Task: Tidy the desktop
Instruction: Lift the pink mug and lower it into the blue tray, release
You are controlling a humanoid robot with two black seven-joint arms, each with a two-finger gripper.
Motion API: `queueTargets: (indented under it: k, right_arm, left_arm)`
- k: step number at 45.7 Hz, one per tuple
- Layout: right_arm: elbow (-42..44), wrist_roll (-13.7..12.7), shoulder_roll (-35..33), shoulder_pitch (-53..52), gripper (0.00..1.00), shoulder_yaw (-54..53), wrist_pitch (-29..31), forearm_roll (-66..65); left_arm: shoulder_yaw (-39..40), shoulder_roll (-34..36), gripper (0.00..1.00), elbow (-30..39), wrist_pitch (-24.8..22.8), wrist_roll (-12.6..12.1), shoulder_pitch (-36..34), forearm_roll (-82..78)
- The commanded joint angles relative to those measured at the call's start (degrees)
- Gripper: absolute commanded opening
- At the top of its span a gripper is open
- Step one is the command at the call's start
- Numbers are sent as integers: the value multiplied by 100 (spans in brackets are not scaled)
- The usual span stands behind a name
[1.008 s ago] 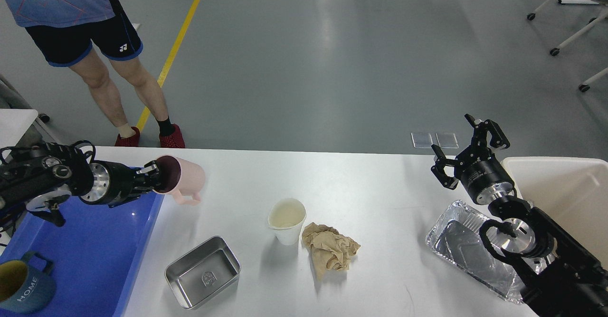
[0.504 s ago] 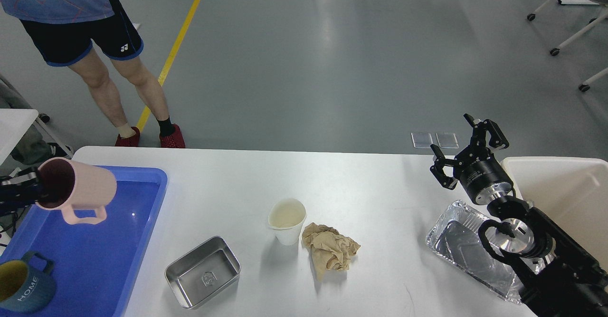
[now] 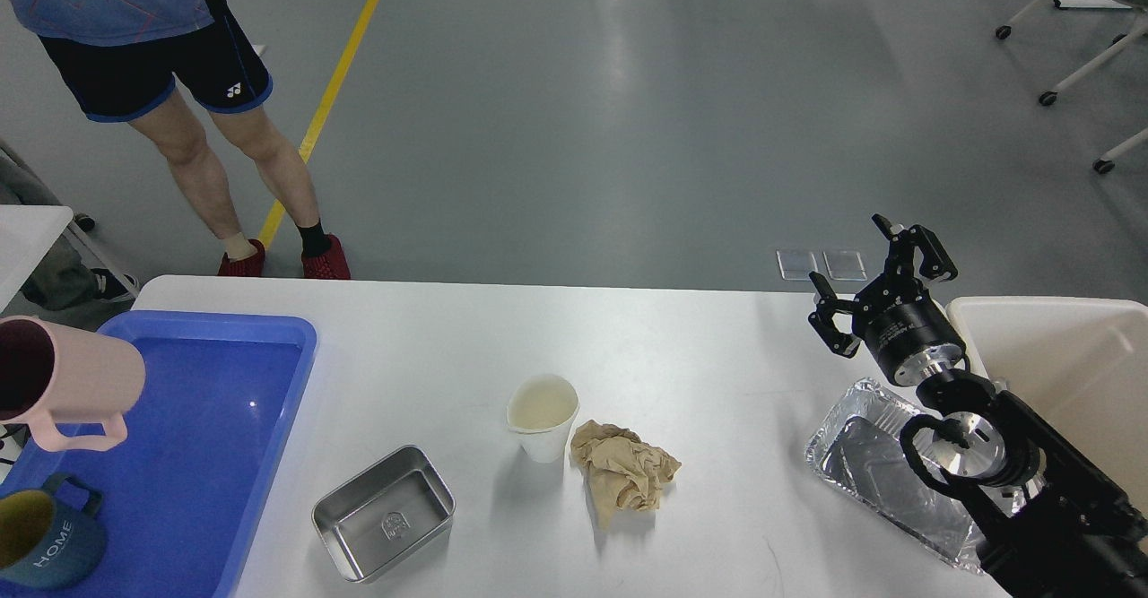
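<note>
The right gripper (image 3: 874, 289) hangs above the far right part of the desktop (image 3: 682, 347), fingers spread wide and holding nothing. Just below and nearer me than that gripper lies a crumpled foil tray (image 3: 883, 472), half under my own forearm, so I judge the arm is poised for that piece. Beside the gripper, to its right, stands the beige bin (image 3: 1058, 356), a likely home for rubbish.

Well off to the gripper's left, mid-table, a white paper cup (image 3: 543, 417) stands upright, touching or nearly touching a crumpled brown paper wad (image 3: 625, 472). Further left again sits an empty steel container (image 3: 383, 512), open side up.

At the far left edge, a pink mug (image 3: 76, 383) floats tipped on its side over the blue tray (image 3: 193, 455), handle down. The left gripper itself is out of view, so I cannot say how it holds the mug; hanging in the air like that, it must be carried. I'd guess it is headed down into the tray, where a blue mug marked HOME (image 3: 40, 549) already rests.

The desktop is white, smooth, faintly glossy, with rounded corners. Beyond it lies grey shiny floor with a yellow line (image 3: 336, 87), a person in shorts (image 3: 170, 69) standing close to the far left corner, and wheeled furniture legs (image 3: 1072, 69) at upper right.
</note>
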State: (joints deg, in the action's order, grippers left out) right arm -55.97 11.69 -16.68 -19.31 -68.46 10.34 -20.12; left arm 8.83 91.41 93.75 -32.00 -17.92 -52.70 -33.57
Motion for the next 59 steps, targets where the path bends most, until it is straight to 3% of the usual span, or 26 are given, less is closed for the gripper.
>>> queueTargets:
  k: [1, 12, 28, 36, 45, 53, 59]
  right_arm:
    - [-10, 0, 16, -3, 100, 0, -14, -1]
    - [-10, 0, 16, 15, 100, -9, -58, -1]
    - [25, 0, 34, 15, 100, 0, -49, -1]
    - [25, 0, 25, 15, 100, 0, -49, -1]
    - [34, 0, 16, 15, 100, -9, -49, -1]
    - [34, 0, 25, 15, 100, -9, -49, -1]
    - [34, 0, 34, 15, 100, 0, -49, -1]
  left_arm:
    - [-697, -509, 2, -85, 624, 7, 14, 0]
    - [-1674, -1239, 3, -181, 1618, 16, 119, 0]
    - [-1691, -1968, 5, -603, 2321, 16, 1051, 9]
    - [-1683, -2232, 7, -753, 2479, 16, 1165, 18]
    - [-1674, -2206, 15, -761, 2488, 7, 1174, 88]
    - [-1674, -2162, 37, -761, 2488, 7, 1174, 193]
    - [-1674, -2145, 46, -761, 2488, 7, 1174, 281]
